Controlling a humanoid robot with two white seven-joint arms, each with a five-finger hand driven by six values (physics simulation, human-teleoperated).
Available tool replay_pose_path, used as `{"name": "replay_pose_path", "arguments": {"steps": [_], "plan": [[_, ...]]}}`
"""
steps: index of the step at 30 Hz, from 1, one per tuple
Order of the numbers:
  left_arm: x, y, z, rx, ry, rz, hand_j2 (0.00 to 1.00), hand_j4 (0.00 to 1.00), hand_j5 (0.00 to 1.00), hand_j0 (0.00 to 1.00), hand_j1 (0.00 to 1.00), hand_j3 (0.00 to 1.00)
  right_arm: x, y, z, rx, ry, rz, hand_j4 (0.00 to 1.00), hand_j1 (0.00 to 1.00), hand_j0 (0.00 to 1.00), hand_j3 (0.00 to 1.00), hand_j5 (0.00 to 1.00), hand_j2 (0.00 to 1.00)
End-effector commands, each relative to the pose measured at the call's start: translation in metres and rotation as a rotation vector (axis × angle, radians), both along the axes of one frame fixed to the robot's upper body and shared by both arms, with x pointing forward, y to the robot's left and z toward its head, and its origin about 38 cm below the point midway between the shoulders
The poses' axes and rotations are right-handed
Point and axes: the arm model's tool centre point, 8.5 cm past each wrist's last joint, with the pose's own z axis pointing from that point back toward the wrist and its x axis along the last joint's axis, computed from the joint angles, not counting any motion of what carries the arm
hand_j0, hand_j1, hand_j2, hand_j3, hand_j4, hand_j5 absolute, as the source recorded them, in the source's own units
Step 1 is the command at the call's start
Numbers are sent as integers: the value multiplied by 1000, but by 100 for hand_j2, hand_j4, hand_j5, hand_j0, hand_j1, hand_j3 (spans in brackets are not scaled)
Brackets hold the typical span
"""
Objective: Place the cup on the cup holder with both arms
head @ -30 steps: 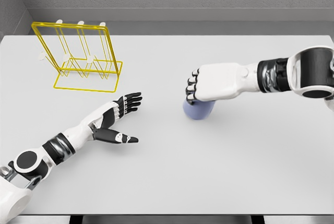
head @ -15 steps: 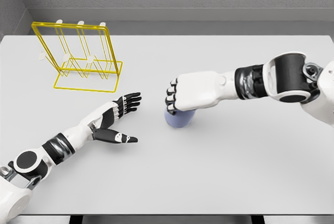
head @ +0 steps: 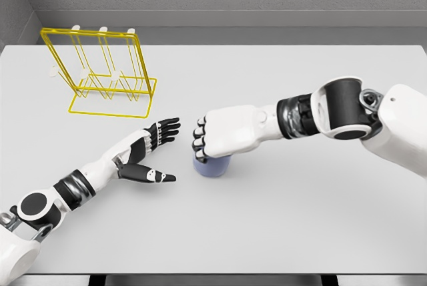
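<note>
Though the right hand (head: 223, 136) covers most of it from above, the cup (head: 212, 165) shows as a small pale blue-violet vessel, standing on or just over the table (head: 280, 219), well apart from the rack (head: 100, 73) and to the rack's lower right. The right fingers are curled down around the cup's top and appear to grip it; whether it touches the table I cannot tell.

The left hand (head: 148, 149) lies between rack and cup, nearer the cup, palm turned toward it, fingers spread and thumb out, holding nothing.

Judging by look alone, the cup is light, rigid and smooth-walled, likely a little slippery. A top grip suits carrying, but the left hand would do better to wrap the bare lower wall, leaving the mouth free for a peg. No handle is visible.

The rack is thin yellow wire with upright prongs and pale tips, standing at the table's far left. It looks light, so a clumsy push could shift it.

No brand, label or writing can be read on the cup, rack, arms or table.
</note>
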Motion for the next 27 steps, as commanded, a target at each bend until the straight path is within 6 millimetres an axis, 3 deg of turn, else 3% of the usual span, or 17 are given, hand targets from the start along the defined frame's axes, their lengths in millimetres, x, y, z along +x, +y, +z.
{"name": "replay_pose_path", "arguments": {"steps": [1,3,4,5,7,14,18,23,25,27], "plan": [[0,0,0,-3,1,0,100,100,100,100,100,100,-1,2,-1,2,5,3,58,58,58,58,58,58],[0,1,0,-2,2,1,100,100,100,100,100,100,-1,1,-2,0,6,2,62,62,62,62,62,62],[0,1,-1,-1,4,3,100,100,100,100,100,100,-1,1,-2,-1,5,2,71,71,71,71,71,71],[1,1,-1,0,4,4,100,100,100,100,100,100,0,1,-1,-3,0,1,88,88,88,88,88,88],[1,2,-1,0,5,5,100,100,100,100,100,100,0,1,-2,-4,-2,0,99,99,99,99,99,99],[2,3,-2,2,5,9,100,100,100,100,100,100,3,-3,3,4,-12,-14,100,100,100,100,100,100],[7,8,-4,12,8,24,100,100,100,100,100,100,13,-13,33,84,-38,-54,100,100,100,100,100,100],[11,12,-6,19,13,32,100,100,100,100,100,100,26,-65,94,250,-47,-163,100,100,100,100,100,100],[10,12,-7,19,15,32,100,100,100,100,100,100,26,-121,122,358,-37,-274,100,100,100,100,100,100],[10,11,-6,18,15,31,100,100,100,100,100,100,21,-170,126,489,-51,-397,100,100,100,100,100,100]]}}
